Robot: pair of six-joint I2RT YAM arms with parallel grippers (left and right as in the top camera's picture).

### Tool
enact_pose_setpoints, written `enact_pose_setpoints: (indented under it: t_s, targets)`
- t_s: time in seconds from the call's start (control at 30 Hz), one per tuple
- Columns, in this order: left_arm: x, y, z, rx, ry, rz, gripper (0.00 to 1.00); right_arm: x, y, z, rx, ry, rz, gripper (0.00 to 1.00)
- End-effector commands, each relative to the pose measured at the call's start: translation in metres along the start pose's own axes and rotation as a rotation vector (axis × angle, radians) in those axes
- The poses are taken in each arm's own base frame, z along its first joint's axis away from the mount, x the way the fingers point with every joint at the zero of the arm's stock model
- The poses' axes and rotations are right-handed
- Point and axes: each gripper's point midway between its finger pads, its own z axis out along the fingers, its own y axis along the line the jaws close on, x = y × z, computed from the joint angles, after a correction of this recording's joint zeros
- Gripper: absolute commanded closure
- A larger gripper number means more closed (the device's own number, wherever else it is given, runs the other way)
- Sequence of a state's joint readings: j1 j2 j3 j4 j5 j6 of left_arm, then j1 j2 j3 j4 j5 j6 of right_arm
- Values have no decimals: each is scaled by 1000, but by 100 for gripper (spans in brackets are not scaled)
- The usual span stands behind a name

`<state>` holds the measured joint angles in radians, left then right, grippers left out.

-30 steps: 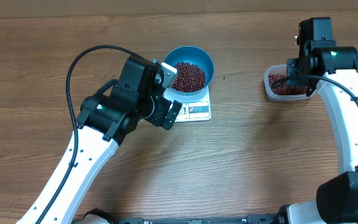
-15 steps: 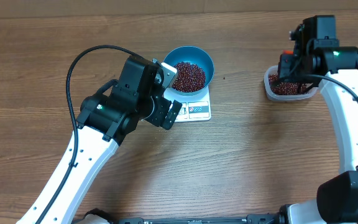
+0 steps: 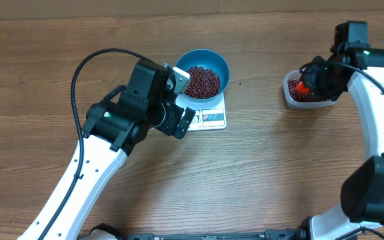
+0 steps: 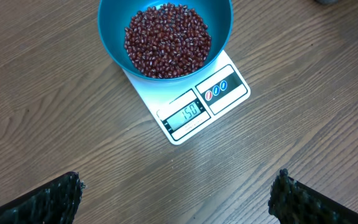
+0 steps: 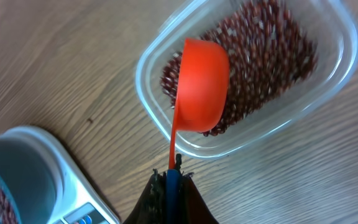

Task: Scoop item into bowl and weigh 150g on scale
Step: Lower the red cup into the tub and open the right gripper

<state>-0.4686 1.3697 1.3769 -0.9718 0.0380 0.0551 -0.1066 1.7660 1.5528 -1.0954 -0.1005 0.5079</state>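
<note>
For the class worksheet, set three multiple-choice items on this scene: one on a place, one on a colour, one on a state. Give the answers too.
1. Where does the bowl stand?
A on the scale
B on a shelf
C on the bare wood

2. What colour is the scoop?
A blue
B orange-red
C white

3. How is the right gripper?
A open and empty
B shut on the scoop's handle
C shut on the bowl

Answers:
1 A: the blue bowl sits on the white scale.
2 B: the scoop over the tub is orange-red.
3 B: its jaws pinch the scoop's thin handle.
</note>
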Motion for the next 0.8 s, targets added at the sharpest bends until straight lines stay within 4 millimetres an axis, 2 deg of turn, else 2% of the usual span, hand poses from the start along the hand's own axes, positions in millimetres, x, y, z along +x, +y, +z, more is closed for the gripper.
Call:
enact_pose_setpoints:
  t_s: [0.0, 0.17, 0.3, 0.37, 0.53, 0.63, 0.77]
  targets:
    - [2, 1, 1, 2, 3, -13, 0, 6, -6, 16, 18, 32, 165, 96]
    - [2, 1, 1, 2, 3, -13, 1, 10, -17, 25, 38, 48, 253, 96]
    - [2, 1, 1, 2, 3, -13, 1, 16, -38, 22, 85, 90, 296, 96]
    - [2, 1, 1, 2, 3, -13, 0, 22, -47, 20, 112, 121, 299, 70]
    - [2, 1, 1, 2, 3, -13, 0, 28, -68, 15, 169, 155, 272, 42]
    - [2, 1, 1, 2, 3, -13, 0, 27, -80, 13, 218, 145, 279, 33]
    - [2, 1, 1, 2, 3, -13, 0, 25, -86, 11, 242, 131, 279, 26]
